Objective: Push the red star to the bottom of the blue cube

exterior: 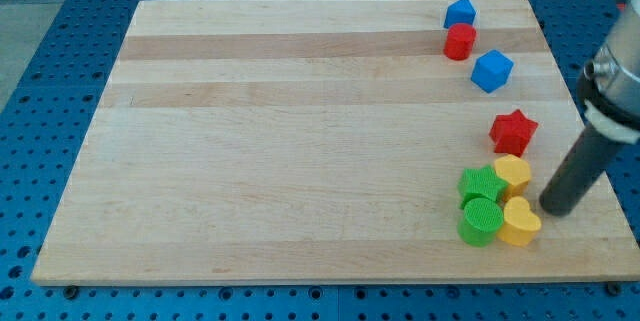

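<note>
The red star lies near the board's right edge, below and slightly right of the blue cube, with a gap between them. My tip rests on the board at the lower right, below and to the right of the red star and just right of the yellow blocks. It touches no block that I can see.
A blue triangular block and a red cylinder sit at the top right. Below the star cluster a green star, a green cylinder, a yellow hexagon and a yellow heart. The wooden board lies on blue pegboard.
</note>
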You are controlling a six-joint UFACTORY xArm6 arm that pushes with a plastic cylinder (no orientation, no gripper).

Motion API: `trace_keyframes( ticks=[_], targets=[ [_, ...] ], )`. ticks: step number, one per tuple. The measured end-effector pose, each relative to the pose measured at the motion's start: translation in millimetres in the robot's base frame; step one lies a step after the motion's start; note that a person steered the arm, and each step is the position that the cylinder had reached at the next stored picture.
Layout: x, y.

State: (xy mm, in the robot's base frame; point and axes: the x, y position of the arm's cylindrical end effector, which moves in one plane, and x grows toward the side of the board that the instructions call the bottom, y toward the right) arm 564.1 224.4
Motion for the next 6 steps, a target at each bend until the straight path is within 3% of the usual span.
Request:
trace_keyframes(
  ticks=[1,3,6],
  targets=[
    [0,-19],
    [-67,-17],
    [-119,-6]
  ],
)
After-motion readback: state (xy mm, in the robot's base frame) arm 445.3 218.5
